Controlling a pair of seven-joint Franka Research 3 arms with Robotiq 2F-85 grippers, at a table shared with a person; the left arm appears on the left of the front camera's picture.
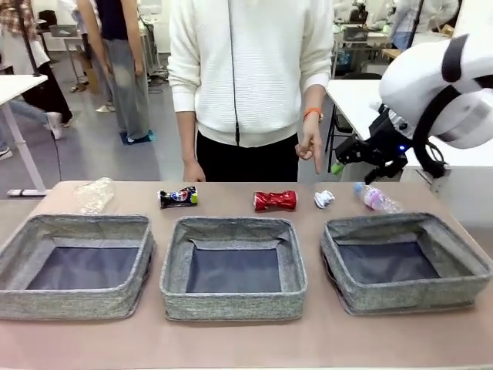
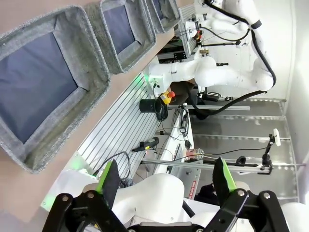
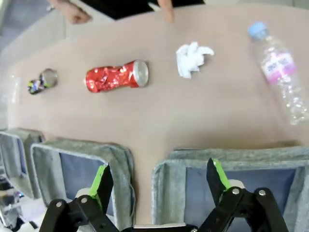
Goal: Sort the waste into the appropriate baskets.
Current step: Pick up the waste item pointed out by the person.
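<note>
**Waste-sorting set-up, seen across the counter (image 1: 246, 351) toward a person (image 1: 250, 69) standing at its far edge.**

3 square grey woven baskets with low soft walls and dark bases stand side by side along the near half of the counter. They are the left basket (image 1: 69, 302), the middle basket (image 1: 231, 306) and the right basket (image 1: 420, 295), with narrow gaps between them.

5 pieces of waste lie in 1 row along the far edge, all outside the baskets and apart from one another. From the far left corner toward the far right corner:
- a wrinkly clear plastic piece (image 1: 94, 195);
- a dented dark-blue can (image 1: 178, 197), on its side;
- a dented red can (image 1: 275, 200), on its side;
- a small white paper wad (image 1: 324, 200);
- a small clear bottle (image 1: 376, 198) with pink label and blue cap, lying down with the cap end nearer the wad.

The person's hand (image 1: 310, 142) hangs at the far edge with 1 finger pointing down, between the red can and the paper wad.

The right arm (image 1: 443, 85) is raised over the right side of the counter. The right pincer (image 3: 158, 176) has its jaws spread wide with nothing between the green pads (image 3: 102, 178). It looks down on the row of waste and the baskets.

The left pincer (image 2: 165, 170) likewise stands wide open and grips nothing. Its rolled view takes in the 3 baskets and the counter's near edge.
</note>
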